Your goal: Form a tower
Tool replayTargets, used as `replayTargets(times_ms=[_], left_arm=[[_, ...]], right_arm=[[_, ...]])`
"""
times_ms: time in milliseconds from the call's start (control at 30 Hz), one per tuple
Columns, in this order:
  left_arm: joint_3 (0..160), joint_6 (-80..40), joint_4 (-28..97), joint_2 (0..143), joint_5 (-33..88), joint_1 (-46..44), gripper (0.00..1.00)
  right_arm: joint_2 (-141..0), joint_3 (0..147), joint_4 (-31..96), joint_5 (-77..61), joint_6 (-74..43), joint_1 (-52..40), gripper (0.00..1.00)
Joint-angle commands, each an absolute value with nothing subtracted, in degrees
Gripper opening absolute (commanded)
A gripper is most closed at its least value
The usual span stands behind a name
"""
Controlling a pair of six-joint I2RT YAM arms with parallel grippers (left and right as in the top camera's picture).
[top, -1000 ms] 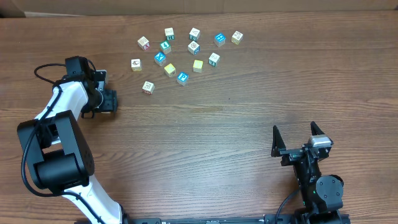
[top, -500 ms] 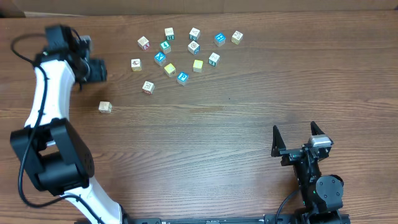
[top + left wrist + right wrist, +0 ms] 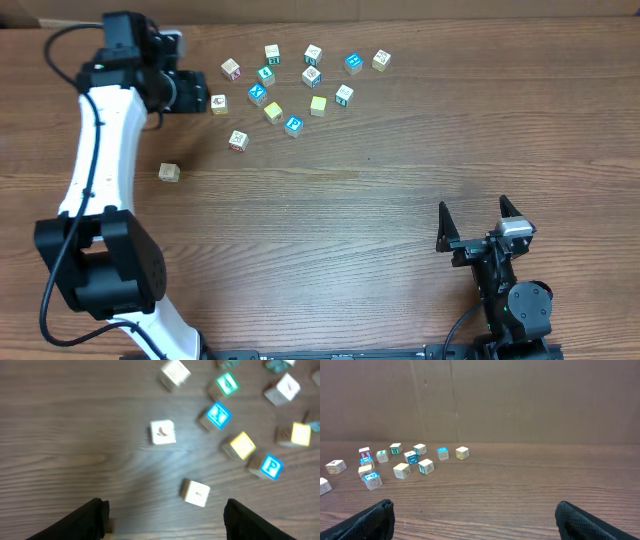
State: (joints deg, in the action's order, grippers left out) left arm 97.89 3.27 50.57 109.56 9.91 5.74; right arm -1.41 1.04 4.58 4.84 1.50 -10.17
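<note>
— Jaws of left gripper (image 3: 166, 506): spread wide, empty, touching nothing. Right gripper (image 3: 475, 215): likewise agape and empty, parked lower right of overhead frame.
— Nearest ahead of the left one?
— Just ahead, pale cube (image 3: 195, 493), lower centre of wrist view; beyond, white cube (image 3: 162, 432); farther, loose cubes (image 3: 217, 414), upper right.
— And the build?
— Centre-left of overhead frame: tower (image 3: 169, 173), below and slightly left of the left gripper, well apart from loose cubes. Seemingly one cube from above; height hard to tell. Left arm far nearer.

lone cube (image 3: 169, 172): tan wood, pale top, flat on worktop (image 3: 400, 180), well apart left of cluster | cube cluster (image 3: 311, 76): white, blue, yellow faces, scattered singly, far side
</note>
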Motion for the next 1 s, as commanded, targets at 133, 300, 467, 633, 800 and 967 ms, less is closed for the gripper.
replayTargets(times_ms=[133, 300, 467, 633, 800, 967], left_arm=[[93.41, 2.55, 50.85, 111.33, 11.03, 1.23, 0.73], [90.83, -2.11, 52.75, 111.77, 11.0, -1.17, 0.83], [86.32, -11.09, 49.25, 111.77, 10.98, -2.7, 0.89], [81.52, -11.64, 42.78, 111.87, 9.93, -4.27, 1.0], [79.55, -11.57, 39.97, 111.85, 4.45, -5.37, 1.0], [79.53, -8.73, 38.41, 111.87, 2.92, -5.39, 1.0]], right_arm=[[-1.37, 0.45, 4.36, 4.82, 1.58, -10.0, 1.0], [-1.37, 0.45, 4.36, 4.82, 1.58, -10.0, 1.0], [-1.37, 0.45, 4.36, 4.82, 1.56, -10.0, 1.0], [-1.37, 0.45, 4.36, 4.82, 1.58, -10.0, 1.0], [-1.37, 0.45, 4.36, 4.82, 1.58, -10.0, 1.0], [-1.37, 0.45, 4.36, 4.82, 1.56, -10.0, 1.0]])
